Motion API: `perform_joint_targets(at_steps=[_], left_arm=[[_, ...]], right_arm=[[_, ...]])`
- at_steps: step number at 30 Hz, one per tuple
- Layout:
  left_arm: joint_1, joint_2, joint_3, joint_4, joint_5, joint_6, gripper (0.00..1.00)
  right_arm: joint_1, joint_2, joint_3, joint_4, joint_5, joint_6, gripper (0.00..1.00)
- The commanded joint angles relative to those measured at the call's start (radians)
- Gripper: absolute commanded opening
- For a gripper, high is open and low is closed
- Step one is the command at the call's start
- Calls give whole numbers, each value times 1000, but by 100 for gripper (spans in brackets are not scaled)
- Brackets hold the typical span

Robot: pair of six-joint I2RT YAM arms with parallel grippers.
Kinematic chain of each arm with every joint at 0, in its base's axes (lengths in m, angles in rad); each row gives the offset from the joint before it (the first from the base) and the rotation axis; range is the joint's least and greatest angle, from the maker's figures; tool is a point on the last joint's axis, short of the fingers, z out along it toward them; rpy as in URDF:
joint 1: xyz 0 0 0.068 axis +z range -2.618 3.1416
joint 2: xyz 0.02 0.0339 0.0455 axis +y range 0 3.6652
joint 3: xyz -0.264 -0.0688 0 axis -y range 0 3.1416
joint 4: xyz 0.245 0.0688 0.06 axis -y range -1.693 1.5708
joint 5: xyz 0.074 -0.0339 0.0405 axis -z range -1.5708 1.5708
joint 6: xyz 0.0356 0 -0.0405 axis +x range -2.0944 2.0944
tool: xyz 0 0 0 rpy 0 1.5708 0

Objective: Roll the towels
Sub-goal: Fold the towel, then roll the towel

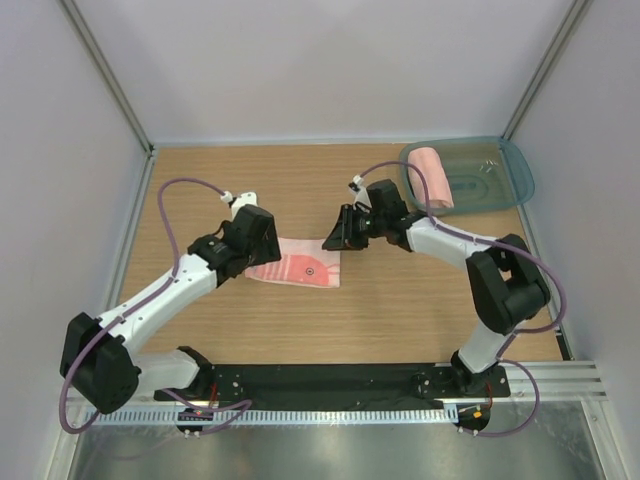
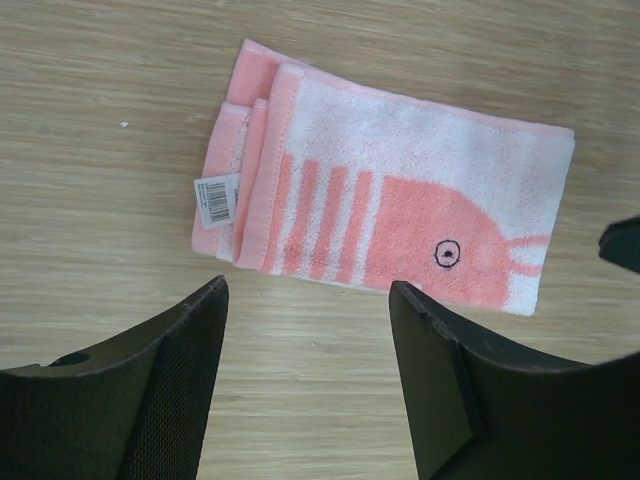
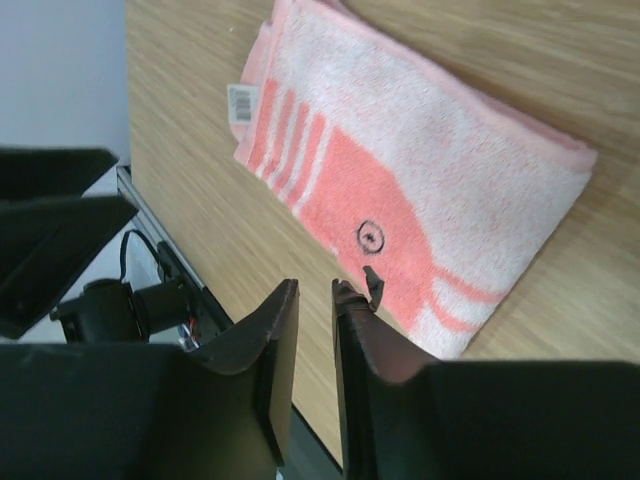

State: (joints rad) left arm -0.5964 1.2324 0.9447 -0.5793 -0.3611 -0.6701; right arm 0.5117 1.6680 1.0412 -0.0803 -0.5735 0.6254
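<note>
While both arms lean in over the table, the striped towel lies folded flat on the wood near the middle, between the two grippers. Its face shows reddish bars, a salmon patch with a small dark ring, and a white label at one end. On the left gripper the fingers are spread wide with nothing between them; the towel lies just beyond the fingertips, its long edge facing them, untouched. On the right gripper the fingers are drawn close with a narrow gap and nothing clamped; the tips stand at the towel's end farthest from the label, close to the ring. There is no contact between those tips and the cloth. From overhead, the left gripper sits at the towel's left end and the right gripper at its far right corner. The plain towel is rolled up and rests in the teal tray at the table's far right corner, apart from both grippers
</note>
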Motion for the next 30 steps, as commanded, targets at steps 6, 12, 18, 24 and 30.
perform_joint_targets(at_steps=[6,12,18,24,30], left_arm=[[-63,-2,11,-16,-67,-13,66],[-74,-13,-3,-22,-72,-14,65],[-88,4,8,-22,-82,-13,65],[-131,56,48,-22,-113,7,64],[-223,85,126,-53,-257,23,62]], right_arm=[[-62,251,95,203,-92,83,15],[-121,390,59,378,-155,154,6],[-121,429,-53,493,-166,189,3],[-122,378,-93,495,-160,189,2],[-121,190,-8,329,-129,155,37]])
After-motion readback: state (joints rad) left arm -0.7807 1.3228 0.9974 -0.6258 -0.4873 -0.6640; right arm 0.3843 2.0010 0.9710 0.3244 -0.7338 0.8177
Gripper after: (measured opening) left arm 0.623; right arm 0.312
